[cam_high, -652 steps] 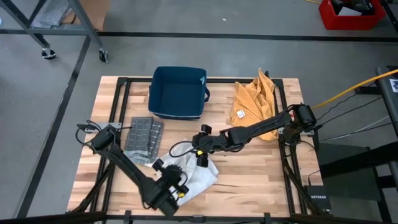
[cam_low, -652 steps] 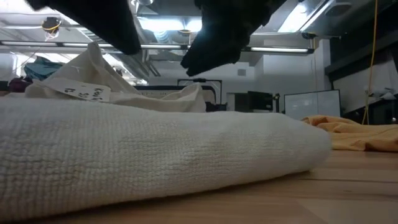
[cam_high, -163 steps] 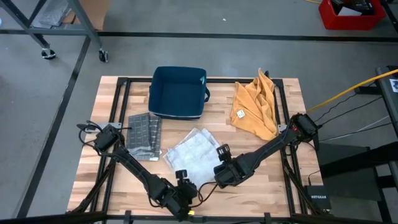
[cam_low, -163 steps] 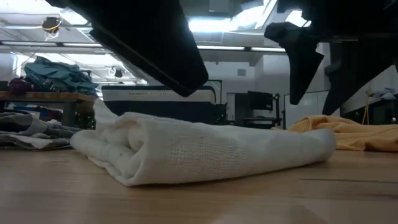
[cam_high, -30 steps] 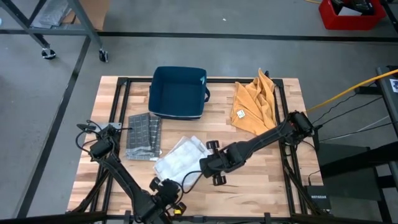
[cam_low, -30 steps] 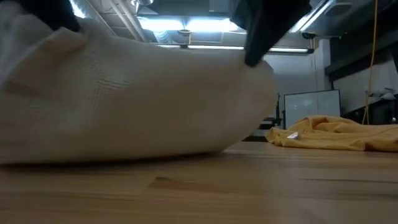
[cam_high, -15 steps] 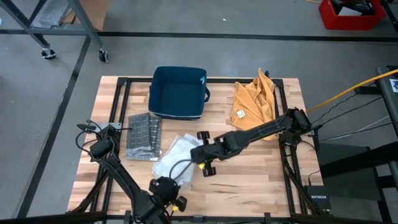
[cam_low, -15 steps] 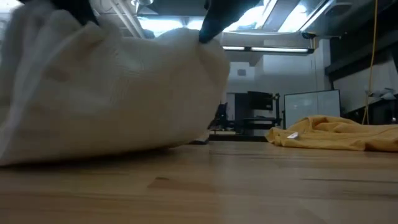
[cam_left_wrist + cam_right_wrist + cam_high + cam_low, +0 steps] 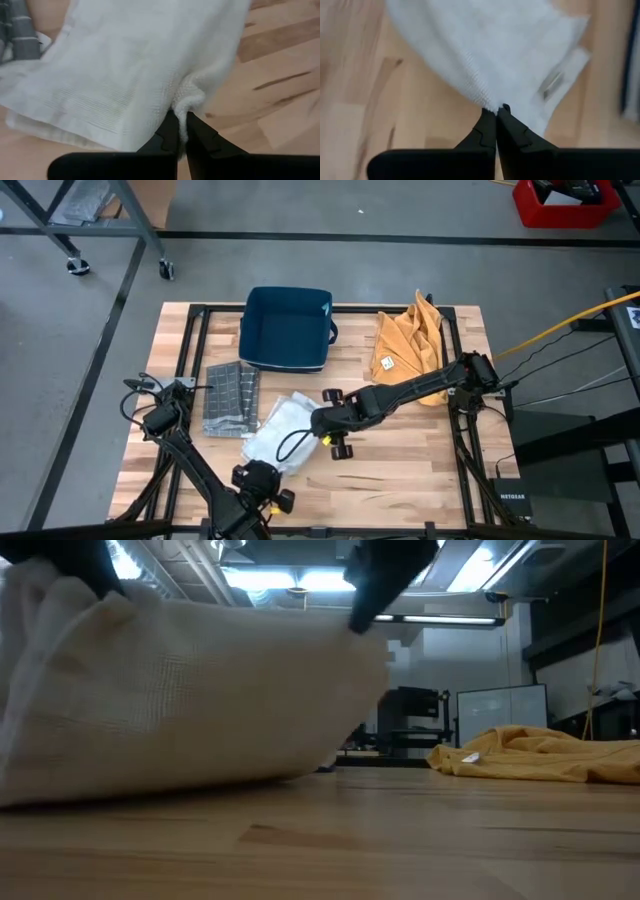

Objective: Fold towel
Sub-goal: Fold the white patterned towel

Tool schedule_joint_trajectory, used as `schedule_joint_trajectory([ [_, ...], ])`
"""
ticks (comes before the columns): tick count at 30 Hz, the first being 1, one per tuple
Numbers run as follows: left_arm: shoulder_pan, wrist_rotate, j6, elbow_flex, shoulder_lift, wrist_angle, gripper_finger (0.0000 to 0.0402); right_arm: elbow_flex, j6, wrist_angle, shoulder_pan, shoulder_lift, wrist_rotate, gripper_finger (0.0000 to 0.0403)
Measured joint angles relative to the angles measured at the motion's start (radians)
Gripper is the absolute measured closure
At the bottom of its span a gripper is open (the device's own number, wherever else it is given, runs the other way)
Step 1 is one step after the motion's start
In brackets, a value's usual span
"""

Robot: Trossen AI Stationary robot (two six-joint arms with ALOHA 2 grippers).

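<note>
Carrying the white waffle-weave cotton towel across the pale wooden slatted surface, both arms are mid-fold: a second ago the cloth's near edge lay lower and flatter, and it has now been drawn up toward the 11 o'clock side, bunching just beside the folded grey checked cloth. The left end effector is pinched tight on a fold of the towel's hem at about 7 o'clock on the surface, and the right end effector is likewise pressed together on a corner, near the centre. The low view shows the towel ballooned up off the wood, so the fold looks half made, not yet laid down. Over at 12 o'clock sits the dark blue fabric bin, and at 2 o'clock the crumpled mustard-yellow cloth, both well apart.
</note>
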Motion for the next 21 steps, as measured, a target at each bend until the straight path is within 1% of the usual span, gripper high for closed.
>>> schedule_joint_trajectory([
  [3, 0.013, 0.004, 0.030, 0.000, 0.000, -0.024, 0.0400, 0.000, 0.041, -0.067, 0.013, 0.000, -0.061, 0.0401],
  [5, 0.026, 0.010, 0.087, 0.000, 0.000, -0.026, 0.0400, 0.000, 0.071, -0.098, 0.031, 0.000, -0.094, 0.0401],
  [7, 0.040, 0.016, 0.162, 0.000, 0.000, -0.011, 0.0400, 0.000, 0.106, -0.118, 0.057, 0.000, -0.120, 0.0401],
  [10, 0.056, 0.042, 0.294, 0.000, 0.000, 0.058, 0.0400, 0.000, 0.171, -0.132, 0.102, 0.000, -0.147, 0.0401],
  [14, 0.056, 0.073, 0.460, 0.000, 0.000, 0.140, 0.0400, 0.000, 0.317, -0.126, 0.168, 0.000, -0.178, 0.0401],
  [17, 0.037, 0.074, 0.498, 0.001, -0.003, 0.169, 0.0400, 0.000, 0.417, -0.082, 0.214, 0.000, -0.201, 0.0401],
  [21, -0.001, 0.073, 0.479, 0.031, -0.006, 0.160, 0.0400, 0.000, 0.521, 0.001, 0.257, 0.000, -0.228, 0.0401],
])
